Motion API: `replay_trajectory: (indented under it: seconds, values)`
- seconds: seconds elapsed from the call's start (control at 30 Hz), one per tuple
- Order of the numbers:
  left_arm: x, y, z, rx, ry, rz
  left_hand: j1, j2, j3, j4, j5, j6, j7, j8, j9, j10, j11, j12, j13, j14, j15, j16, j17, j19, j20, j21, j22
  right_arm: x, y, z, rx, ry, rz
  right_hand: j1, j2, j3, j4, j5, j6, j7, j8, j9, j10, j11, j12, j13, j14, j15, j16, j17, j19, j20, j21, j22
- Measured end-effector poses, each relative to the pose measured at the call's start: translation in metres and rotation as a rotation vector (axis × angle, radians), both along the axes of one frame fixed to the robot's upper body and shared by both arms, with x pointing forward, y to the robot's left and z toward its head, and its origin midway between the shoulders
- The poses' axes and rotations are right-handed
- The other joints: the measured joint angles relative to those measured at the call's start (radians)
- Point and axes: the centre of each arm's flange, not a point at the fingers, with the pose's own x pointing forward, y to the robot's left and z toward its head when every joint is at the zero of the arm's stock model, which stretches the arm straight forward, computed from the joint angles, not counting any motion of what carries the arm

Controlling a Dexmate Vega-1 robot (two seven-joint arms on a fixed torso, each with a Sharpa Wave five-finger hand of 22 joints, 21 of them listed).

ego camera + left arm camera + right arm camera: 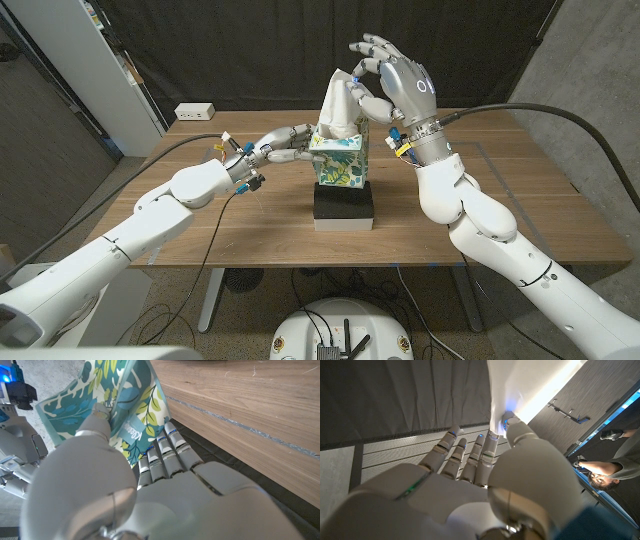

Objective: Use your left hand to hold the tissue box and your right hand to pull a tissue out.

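Wooden surface [520, 190] carrying a black block [345, 205], with the leaf-printed box [340, 160] standing on top of it near the middle. Left: the left hand [285, 145] reaches in from the side, its fingers [165, 450] laid against the box's printed wall and the thumb clamped on the neighbouring face, so the box is braced rather than lifted. Centre: the tissue [338, 100] rises out of the top slot in a tall white peak, its lower end inside the box. Right: the right hand [385, 80] is raised above and just beside the box, thumb and a finger pinched on the tissue's upper edge while the others fan apart. The pull appears under way but unfinished. To do it well, the draw should run straight up along the slot's axis, steady rather than jerked, while the left hand presses the box down onto the block so that neither tips nor slides; a sideways pull could tear the sheet or topple the stack.
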Motion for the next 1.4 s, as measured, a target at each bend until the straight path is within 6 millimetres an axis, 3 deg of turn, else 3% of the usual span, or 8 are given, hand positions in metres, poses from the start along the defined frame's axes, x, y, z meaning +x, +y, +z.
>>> replay_trajectory:
  seconds: [1.4]
  values:
    - [-0.01,-0.001,0.0,0.011,-0.015,0.003,-0.004,-0.004,0.0,0.0,0.0,-0.006,0.006,0.0,0.0,0.0,0.0,0.0,0.005,-0.001,0.001,0.005,0.0,0.0,0.0,0.0,0.0,-0.008,-0.009,0.024,0.101,-0.145,0.046,0.007,0.006,-0.026,0.004,0.0,0.004,-0.004,0.0,0.0,-0.005,-0.005,-0.004,0.0,-0.011,0.0,-0.011,0.0,-0.008,0.0,-0.008,0.0]
